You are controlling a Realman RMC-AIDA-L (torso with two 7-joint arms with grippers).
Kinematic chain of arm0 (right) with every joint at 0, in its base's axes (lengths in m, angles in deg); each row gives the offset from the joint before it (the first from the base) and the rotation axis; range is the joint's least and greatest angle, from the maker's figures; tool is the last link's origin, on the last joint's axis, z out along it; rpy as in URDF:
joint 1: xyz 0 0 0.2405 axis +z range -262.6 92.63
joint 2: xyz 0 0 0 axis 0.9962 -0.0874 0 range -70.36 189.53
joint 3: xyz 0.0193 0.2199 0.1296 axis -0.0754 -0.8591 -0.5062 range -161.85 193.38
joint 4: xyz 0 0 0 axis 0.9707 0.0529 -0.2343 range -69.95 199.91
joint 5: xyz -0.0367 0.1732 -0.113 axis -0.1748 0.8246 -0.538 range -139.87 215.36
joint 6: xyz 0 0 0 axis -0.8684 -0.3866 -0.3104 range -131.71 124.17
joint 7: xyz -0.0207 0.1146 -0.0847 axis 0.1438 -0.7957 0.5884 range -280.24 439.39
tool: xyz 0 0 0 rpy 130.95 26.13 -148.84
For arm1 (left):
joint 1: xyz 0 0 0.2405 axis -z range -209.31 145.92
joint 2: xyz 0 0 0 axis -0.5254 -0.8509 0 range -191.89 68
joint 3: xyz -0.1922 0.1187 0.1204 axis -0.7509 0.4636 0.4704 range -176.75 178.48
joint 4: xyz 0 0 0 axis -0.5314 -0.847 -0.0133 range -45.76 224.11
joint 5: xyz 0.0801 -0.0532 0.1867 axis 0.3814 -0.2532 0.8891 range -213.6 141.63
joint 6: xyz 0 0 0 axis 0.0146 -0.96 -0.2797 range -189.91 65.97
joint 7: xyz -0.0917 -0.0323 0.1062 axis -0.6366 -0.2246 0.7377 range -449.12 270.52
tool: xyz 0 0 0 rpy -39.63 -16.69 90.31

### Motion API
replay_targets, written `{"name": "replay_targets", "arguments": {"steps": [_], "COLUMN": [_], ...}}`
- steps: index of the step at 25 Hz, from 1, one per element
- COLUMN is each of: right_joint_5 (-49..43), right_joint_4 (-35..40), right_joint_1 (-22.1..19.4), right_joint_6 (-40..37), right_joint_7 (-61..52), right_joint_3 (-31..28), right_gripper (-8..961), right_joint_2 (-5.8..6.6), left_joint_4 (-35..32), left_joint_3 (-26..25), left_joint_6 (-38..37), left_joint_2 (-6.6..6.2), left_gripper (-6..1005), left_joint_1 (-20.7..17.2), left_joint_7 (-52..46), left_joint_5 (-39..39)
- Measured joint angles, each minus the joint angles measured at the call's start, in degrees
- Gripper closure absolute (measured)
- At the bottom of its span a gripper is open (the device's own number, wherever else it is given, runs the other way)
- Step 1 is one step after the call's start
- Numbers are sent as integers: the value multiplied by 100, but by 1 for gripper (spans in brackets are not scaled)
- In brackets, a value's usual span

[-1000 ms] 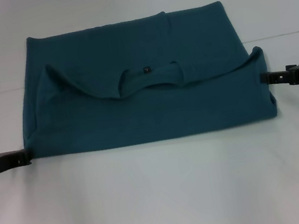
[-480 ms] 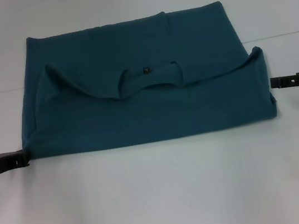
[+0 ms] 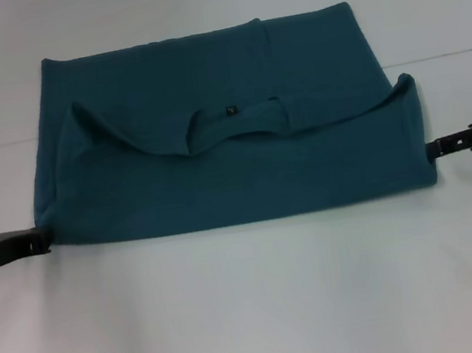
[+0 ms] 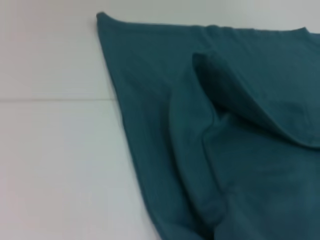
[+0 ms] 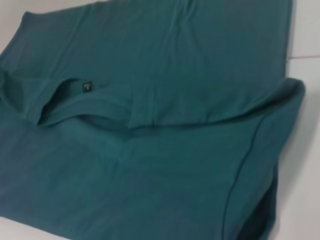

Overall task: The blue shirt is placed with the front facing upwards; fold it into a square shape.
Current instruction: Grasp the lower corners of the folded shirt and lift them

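The blue shirt [image 3: 235, 172] lies on the white table, folded across so its collar [image 3: 234, 131] with a small black tag [image 3: 230, 110] faces up at the middle. My left gripper [image 3: 39, 240] rests on the table at the shirt's near left corner, touching its edge. Low on the shirt's right side, my right gripper [image 3: 434, 147] hovers open above the edge. The left wrist view shows the shirt [image 4: 225, 150] with a loose sleeve fold. In the right wrist view the shirt [image 5: 150, 150] fills the picture, collar tag [image 5: 86, 86] included.
The white table [image 3: 255, 307] stretches bare in front of the shirt and on both sides. A faint seam line [image 3: 449, 53] crosses the table behind the shirt's right side.
My right gripper drew away from the shirt's right edge, then moved toward the table's front and back over the shirt's edge near its lower right corner. The left gripper barely shifted.
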Motion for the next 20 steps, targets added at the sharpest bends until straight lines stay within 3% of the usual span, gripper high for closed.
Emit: {"name": "replay_targets", "arguments": {"steps": [2,5,20], "right_joint_5": [-26,-23,-9], "right_joint_4": [-132,-239,-914], "right_joint_1": [73,102,265], "right_joint_6": [84,169,809], "right_joint_7": [-6,11,129], "right_joint_3": [3,9,13], "right_gripper": [25,27,67], "right_joint_2": [-18,-29,-78], "left_joint_4": [-228,-338,-384], "left_joint_3": [4,7,35], "left_joint_6": [-48,-105,-169], "left_joint_2": [89,124,163], "left_gripper": [944,944,944], "left_joint_1": [-45,-63,-21], "left_joint_7": [0,0,68], "left_joint_5": [-33,-60,-72]}}
